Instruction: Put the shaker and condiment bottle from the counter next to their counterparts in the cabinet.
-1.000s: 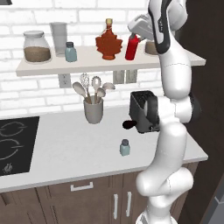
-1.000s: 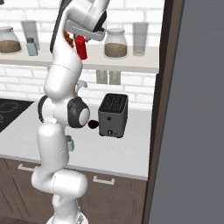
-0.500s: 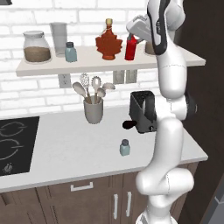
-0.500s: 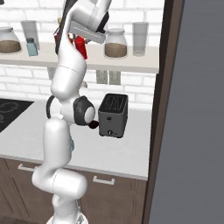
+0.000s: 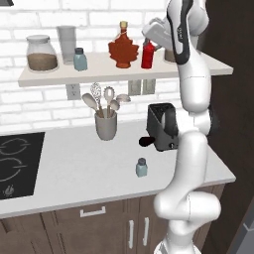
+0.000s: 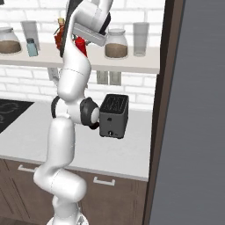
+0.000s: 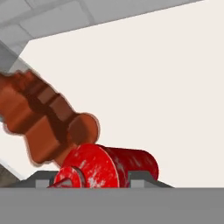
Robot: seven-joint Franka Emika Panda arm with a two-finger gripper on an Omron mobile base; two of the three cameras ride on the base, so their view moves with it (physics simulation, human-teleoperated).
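Since a second ago the arm barely shifts; the condiment bottle (image 5: 147, 54) sits a touch lower, seemingly planted on the cabinet (image 5: 64, 74) board, close beside the maple-leaf syrup bottle (image 5: 123, 48). The base has not driven.

Gripper (image 5: 155, 40) at the red bottle, a little right of the shelf's middle. Jaws partly masked by the hand and arm: they look to be starting to part around the bottle, but I cannot tell whether they still pinch it. In the hand view the red cap (image 7: 89, 168) sits right between the finger tips, the syrup bottle just behind.

Shaker (image 5: 142, 167) waits on the counter (image 5: 74, 168), toward its front edge, ahead of the toaster (image 5: 161, 127). Second shaker (image 5: 80, 59) stands on the shelf's left half, beside the tall cup (image 5: 66, 43).

Risks:
- Retreat before the jaws clear: bottle drags and tips toward the shelf's front edge.
- Sideways drift: bottle knocks the syrup bottle, both close enough to topple.
- A wide swing down for the shaker could clip the toaster.
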